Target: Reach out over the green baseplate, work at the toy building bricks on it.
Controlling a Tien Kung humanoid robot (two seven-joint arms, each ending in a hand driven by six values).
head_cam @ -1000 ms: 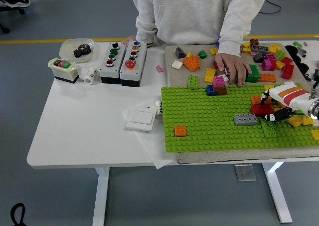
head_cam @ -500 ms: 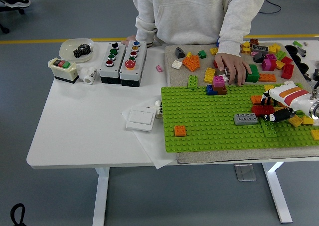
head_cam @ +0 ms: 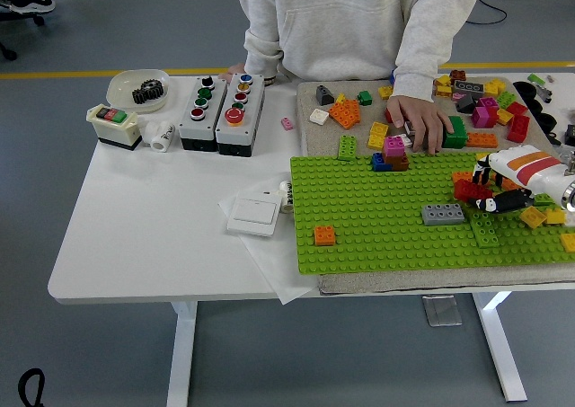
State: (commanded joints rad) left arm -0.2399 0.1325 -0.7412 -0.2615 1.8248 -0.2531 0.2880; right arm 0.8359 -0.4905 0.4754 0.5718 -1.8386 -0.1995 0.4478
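A pale dish [head_cam: 137,88] at the far left of the white surface [head_cam: 153,236] held a black gear [head_cam: 146,92]. The green baseplate [head_cam: 386,218] lay at the right on a grey mat [head_cam: 395,281], carrying an orange brick [head_cam: 325,235], a grey brick [head_cam: 444,214], and a pink-topped stack [head_cam: 394,153] at its far edge. The right hand [head_cam: 490,187] reached in from the right edge, its dark fingers [head_cam: 499,206] touching a red brick [head_cam: 469,190]; whether they gripped it could not be told. Beyond, a person's hand [head_cam: 422,122] rested among loose bricks [head_cam: 485,110]. Two button boxes [head_cam: 223,109] and a white switch [head_cam: 253,215] sat left of the baseplate, whose middle held the grey brick.
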